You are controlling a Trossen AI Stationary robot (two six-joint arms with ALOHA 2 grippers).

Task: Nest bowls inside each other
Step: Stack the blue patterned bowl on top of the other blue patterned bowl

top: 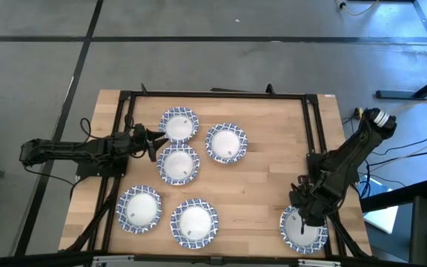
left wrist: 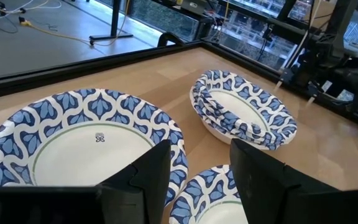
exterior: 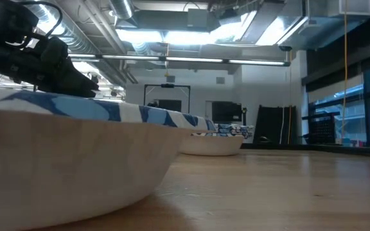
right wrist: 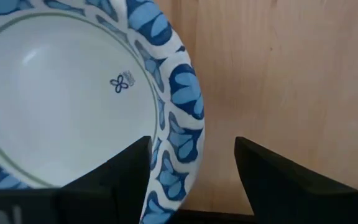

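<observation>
Blue-and-white patterned bowls sit upright on the wooden table in six places. There is a far bowl (top: pixel 179 124), a stack of several (top: pixel 226 142) (left wrist: pixel 244 109), a middle bowl (top: pixel 178 165), two near bowls (top: pixel 140 208) (top: pixel 194 222) and a near-right bowl (top: pixel 303 228). My left gripper (top: pixel 156 144) (left wrist: pixel 201 152) is open, held up between the far bowl (left wrist: pixel 86 137) and the middle bowl (left wrist: pixel 210 196). My right gripper (top: pixel 308 213) (right wrist: pixel 191 146) is open. Its fingers stand on either side of the near-right bowl's rim (right wrist: pixel 182 93), one over the inside and one over the table, and no touch shows.
A black frame (top: pixel 213 95) borders the table top. Bare wood (top: pixel 273 178) lies between the bowl group and the right arm. In the low view a bowl (exterior: pixel 63 154) fills the near left and another (exterior: pixel 211 142) stands farther back. The room shows beyond the table.
</observation>
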